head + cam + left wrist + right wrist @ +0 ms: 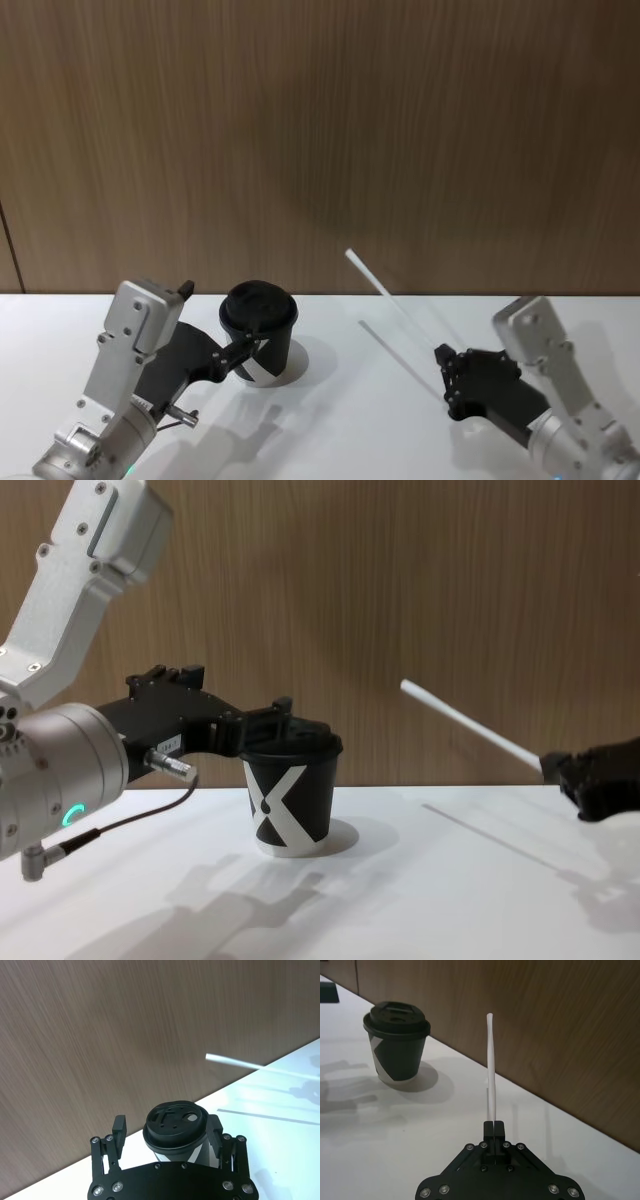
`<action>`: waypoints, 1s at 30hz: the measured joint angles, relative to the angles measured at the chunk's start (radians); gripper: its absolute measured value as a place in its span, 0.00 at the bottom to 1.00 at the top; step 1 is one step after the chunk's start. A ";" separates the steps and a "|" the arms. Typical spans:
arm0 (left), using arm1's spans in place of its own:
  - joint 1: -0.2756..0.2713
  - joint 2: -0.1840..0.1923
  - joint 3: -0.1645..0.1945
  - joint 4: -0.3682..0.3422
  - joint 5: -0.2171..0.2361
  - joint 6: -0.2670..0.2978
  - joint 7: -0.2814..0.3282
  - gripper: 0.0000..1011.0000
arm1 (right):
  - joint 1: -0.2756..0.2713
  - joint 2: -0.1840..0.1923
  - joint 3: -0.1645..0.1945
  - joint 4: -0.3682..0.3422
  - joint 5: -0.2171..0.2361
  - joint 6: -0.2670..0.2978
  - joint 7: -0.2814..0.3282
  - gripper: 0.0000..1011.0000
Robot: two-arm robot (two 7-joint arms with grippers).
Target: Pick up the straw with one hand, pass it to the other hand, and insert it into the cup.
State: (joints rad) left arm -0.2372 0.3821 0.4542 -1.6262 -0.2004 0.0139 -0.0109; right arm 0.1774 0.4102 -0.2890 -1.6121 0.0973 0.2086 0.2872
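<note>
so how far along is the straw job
Done: the long white straw is off the table, pinched in the right gripper. In hand: the left gripper sits open around the black lidded paper cup. Left: the handover and insertion.

Noted: cup [292, 800] black with a bold white X mark, black lid [292, 742], white base. Straw [470, 725] plain white. Left gripper [167, 1127] and right gripper [493, 1127] both black. Left wrist [55, 770] silver, with a green glowing ring [68, 815]. Table [420, 900] white; wall [450, 580] behind cup brown wood grain.
</note>
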 joint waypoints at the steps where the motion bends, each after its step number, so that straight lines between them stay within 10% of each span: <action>1: 0.000 0.000 0.000 0.000 0.000 0.000 0.000 0.99 | -0.001 0.003 0.002 -0.002 0.004 -0.014 0.008 0.01; 30: 0.000 0.000 0.000 0.000 0.000 0.000 0.000 0.99 | -0.027 0.092 0.055 -0.069 0.140 -0.217 0.169 0.01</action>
State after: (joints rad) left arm -0.2372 0.3821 0.4542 -1.6262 -0.2004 0.0139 -0.0109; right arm 0.1509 0.5021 -0.2344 -1.6811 0.2370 -0.0080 0.4566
